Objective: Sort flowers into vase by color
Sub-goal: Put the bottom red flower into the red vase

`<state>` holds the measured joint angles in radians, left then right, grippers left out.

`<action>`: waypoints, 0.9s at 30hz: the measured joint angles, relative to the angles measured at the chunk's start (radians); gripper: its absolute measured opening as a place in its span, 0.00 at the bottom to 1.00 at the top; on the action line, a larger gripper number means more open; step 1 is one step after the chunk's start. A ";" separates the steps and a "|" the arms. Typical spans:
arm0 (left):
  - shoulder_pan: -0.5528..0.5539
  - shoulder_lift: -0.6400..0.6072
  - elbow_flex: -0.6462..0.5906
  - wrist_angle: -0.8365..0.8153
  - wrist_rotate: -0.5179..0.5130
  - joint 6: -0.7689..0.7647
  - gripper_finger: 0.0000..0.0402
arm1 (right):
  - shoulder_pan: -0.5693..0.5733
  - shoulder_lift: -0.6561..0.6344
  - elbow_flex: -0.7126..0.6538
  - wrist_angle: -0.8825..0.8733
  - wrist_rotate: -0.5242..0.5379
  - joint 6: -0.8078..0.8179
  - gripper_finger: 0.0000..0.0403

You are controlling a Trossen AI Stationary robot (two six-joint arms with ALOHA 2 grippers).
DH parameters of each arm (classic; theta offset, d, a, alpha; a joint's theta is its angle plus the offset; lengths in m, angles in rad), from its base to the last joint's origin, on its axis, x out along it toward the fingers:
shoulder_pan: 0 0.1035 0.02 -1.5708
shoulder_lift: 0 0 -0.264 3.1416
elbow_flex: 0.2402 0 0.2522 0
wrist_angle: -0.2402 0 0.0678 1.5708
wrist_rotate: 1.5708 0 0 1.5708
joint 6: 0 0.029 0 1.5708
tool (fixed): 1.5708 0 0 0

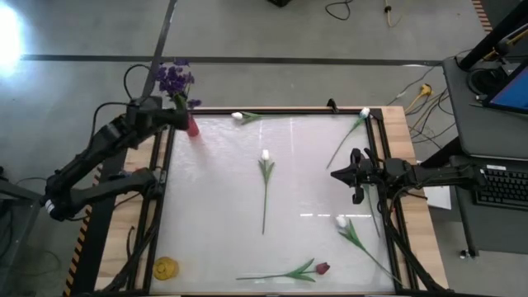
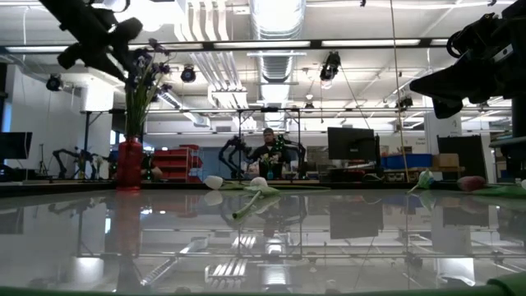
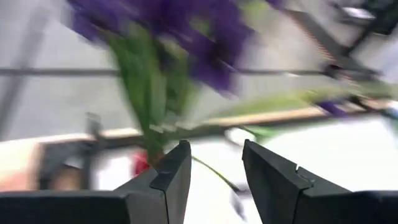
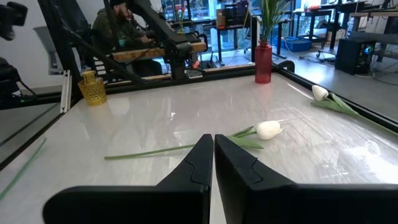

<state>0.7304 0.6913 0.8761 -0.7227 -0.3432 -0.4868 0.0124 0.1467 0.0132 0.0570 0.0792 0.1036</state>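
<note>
Purple bunch sits stem-down in red vase, my L gripper just above vase, jaws apart, holding nothing; one loose white tulip lies centre-table from vase, stem running toward front edge, roughly midway to my R gripper, shut, empty.

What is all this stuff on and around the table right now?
purple flowers: one bunch, purple, standing in the red vase at the far left corner
red vase: one, red, far left corner
yellow vase: one, yellow, near left corner
white tulips: four, white, lying on the table
red tulips: two, dark red, one lying at the near edge, one under the right gripper
people: two, in the room beyond the table
left gripper: fingers open, at the purple flowers
right gripper: fingers shut, over the table's right side
</note>
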 joint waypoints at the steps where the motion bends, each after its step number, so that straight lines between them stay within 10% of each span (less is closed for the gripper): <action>1: -0.015 -0.013 -0.002 -0.009 0.038 -0.016 0.34 | 0.000 0.000 0.000 0.000 0.000 0.000 0.02; 20: -0.728 -0.086 -0.069 0.143 0.099 -0.071 0.26 | 0.000 0.000 0.000 0.000 0.000 0.000 0.02; 27: -1.064 0.077 -0.200 0.521 0.059 -0.079 0.26 | 0.000 0.000 0.000 0.000 0.000 0.000 0.02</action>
<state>-0.3341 0.7680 0.6762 -0.2016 -0.2845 -0.5658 0.0128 0.1467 0.0132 0.0570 0.0792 0.1036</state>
